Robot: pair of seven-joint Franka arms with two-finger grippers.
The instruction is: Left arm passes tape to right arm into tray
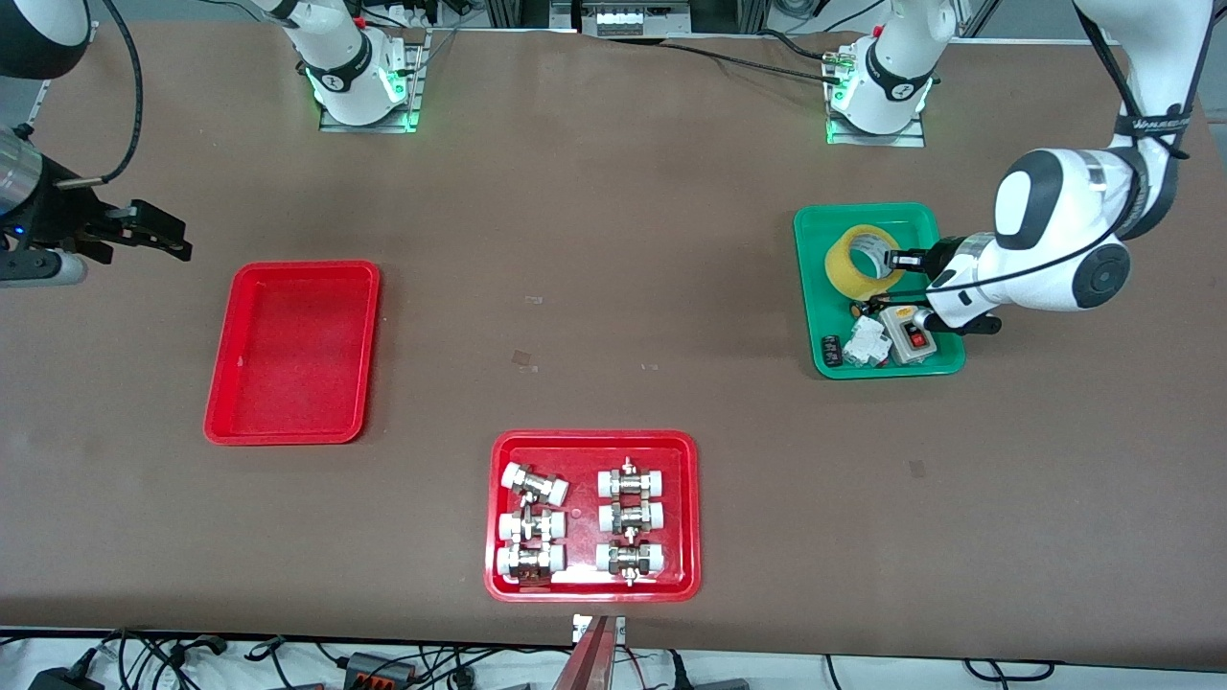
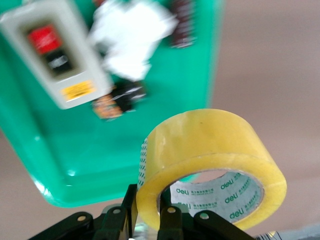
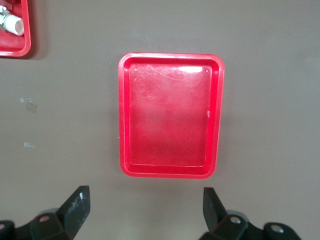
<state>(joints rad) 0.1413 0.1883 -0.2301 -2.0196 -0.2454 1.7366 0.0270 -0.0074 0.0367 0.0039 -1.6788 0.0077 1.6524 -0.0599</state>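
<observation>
The tape [image 1: 863, 261], a yellow translucent roll, is tilted on edge over the green tray [image 1: 807, 287]. My left gripper [image 1: 901, 259] is shut on the roll's wall, one finger inside the core and one outside. The left wrist view shows the tape [image 2: 210, 145] pinched between my left gripper [image 2: 148, 202] fingers, with the green tray [image 2: 75, 160] below it. The plain red tray [image 1: 288, 355] lies empty toward the right arm's end of the table. My right gripper [image 1: 163, 235] hangs open over bare table beside that tray. In the right wrist view the tray [image 3: 170, 115] lies past my right gripper [image 3: 145, 200].
The green tray also holds a grey switch box [image 1: 911, 337] with red and black buttons, a white part [image 1: 868, 337] and small dark parts. A second red tray [image 1: 594, 585] with several white-capped metal fittings sits near the front camera's edge of the table.
</observation>
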